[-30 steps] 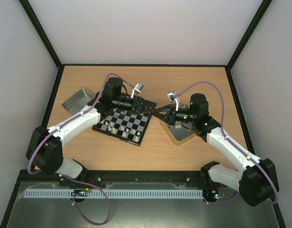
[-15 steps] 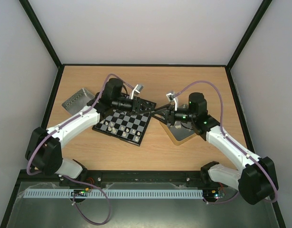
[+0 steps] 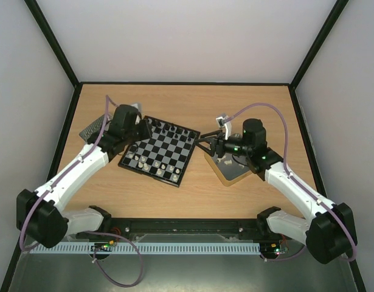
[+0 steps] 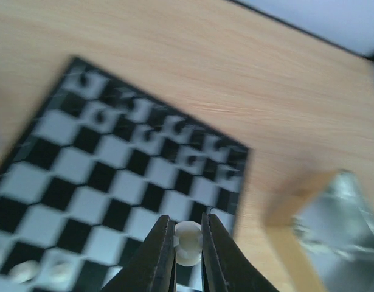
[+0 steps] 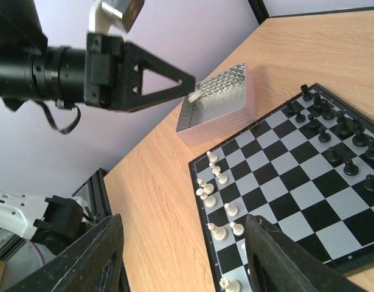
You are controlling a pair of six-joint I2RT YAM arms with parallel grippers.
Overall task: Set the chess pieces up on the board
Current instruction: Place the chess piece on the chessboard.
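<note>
The left arm's fingers (image 4: 165, 237) are pinched shut on a small cream round-headed chess piece (image 4: 188, 242), held aloft near the edge of the black-and-grey checked chessboard (image 4: 95, 182). In the left wrist view, the cream chessmen (image 4: 24, 271) standing on it lie to the lower left of those fingers. The right arm's fingers (image 5: 104, 255) gape wide and hold nothing.

Laboratory test cell.
Plain white wall panels (image 3: 187, 36) in black metal framing (image 3: 54, 44) enclosed a light wooden bench top (image 3: 193, 103).

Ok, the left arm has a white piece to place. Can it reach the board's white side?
Probably yes. The left gripper, shut on a white piece, hangs by the board's left edge near the white rows; the right gripper stands open off the opposite edge, so nothing blocks it.
</note>
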